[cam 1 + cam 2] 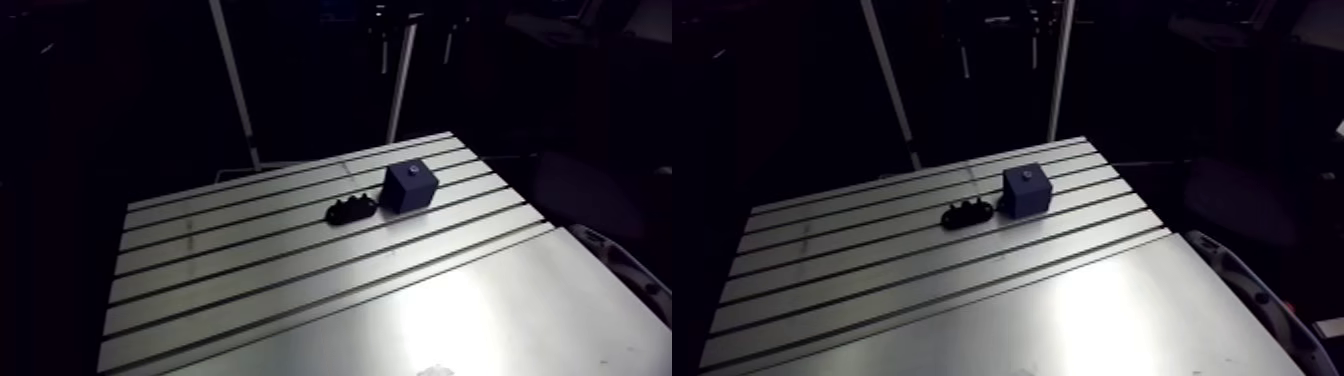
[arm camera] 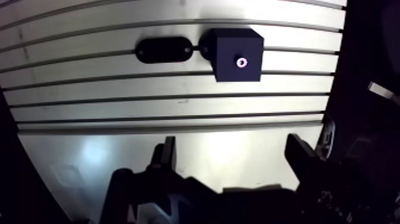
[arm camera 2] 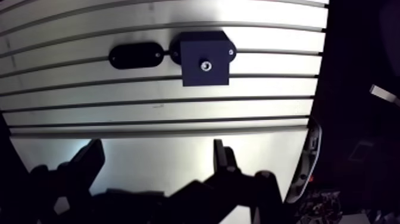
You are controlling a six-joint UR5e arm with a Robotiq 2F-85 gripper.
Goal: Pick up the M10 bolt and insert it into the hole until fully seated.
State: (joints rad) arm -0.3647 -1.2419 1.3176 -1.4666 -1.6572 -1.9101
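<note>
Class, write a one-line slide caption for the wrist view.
Open gripper above the slotted table, ahead of it a dark block beside a black oval part.

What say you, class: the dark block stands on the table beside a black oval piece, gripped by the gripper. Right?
Wrong: the wrist view shows the gripper open and empty; the dark block stands ahead of it, beside the black oval piece.

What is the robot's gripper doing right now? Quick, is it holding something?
Gripper: open, holding nothing.
</note>
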